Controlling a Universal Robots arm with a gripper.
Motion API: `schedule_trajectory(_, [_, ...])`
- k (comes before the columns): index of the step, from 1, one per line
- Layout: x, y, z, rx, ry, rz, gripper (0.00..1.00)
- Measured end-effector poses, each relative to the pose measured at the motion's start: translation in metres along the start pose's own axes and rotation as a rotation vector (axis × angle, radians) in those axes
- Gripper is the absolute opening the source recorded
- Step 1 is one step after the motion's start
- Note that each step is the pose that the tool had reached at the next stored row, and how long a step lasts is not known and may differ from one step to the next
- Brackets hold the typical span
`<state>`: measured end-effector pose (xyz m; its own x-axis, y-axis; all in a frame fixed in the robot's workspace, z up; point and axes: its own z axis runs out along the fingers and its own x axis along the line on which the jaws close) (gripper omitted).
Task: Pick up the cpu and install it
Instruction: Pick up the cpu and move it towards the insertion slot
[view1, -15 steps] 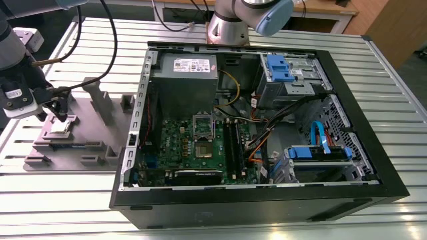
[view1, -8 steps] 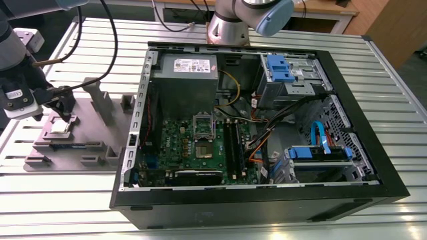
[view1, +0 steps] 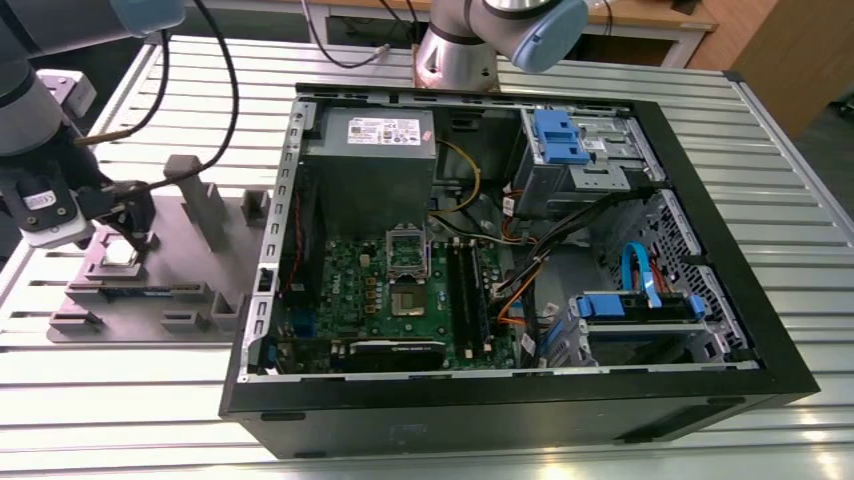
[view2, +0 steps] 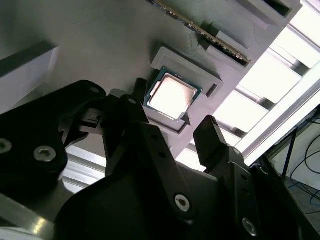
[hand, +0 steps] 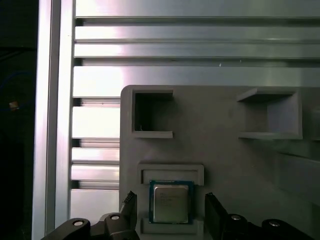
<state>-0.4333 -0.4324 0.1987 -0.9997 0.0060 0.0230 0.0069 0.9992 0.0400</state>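
— Exterior view first: where is the cpu (view1: 120, 253)?
— It lies flat in a shallow square pocket of a grey holder block (view1: 160, 285), at the exterior view's left, on a slatted metal table (view1: 134, 400). It is well apart from the opened computer case (view1: 534, 405) and the green circuit board (view1: 400, 270) inside it.
— And the gripper (view1: 130, 236)?
— It hangs just above that pocket. In the first wrist view, its two black fingers (hand: 215, 215) stand spread apart, one on either side of the cpu (hand: 170, 201), gripping nothing. The second wrist view shows the same: the gripper (view2: 172, 107) straddles the silvery cpu (view2: 172, 96), which sits in its recess.
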Motion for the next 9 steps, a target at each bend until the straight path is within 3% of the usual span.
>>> schedule_trajectory(6, [-0.0002, -0.0004, 0.0104, 0.0001, 0.0002, 0.000, 0.65])
schedule_trajectory(9, [-0.0003, -0.0005, 0.0123, 0.0002, 0.0006, 0.000, 0.65])
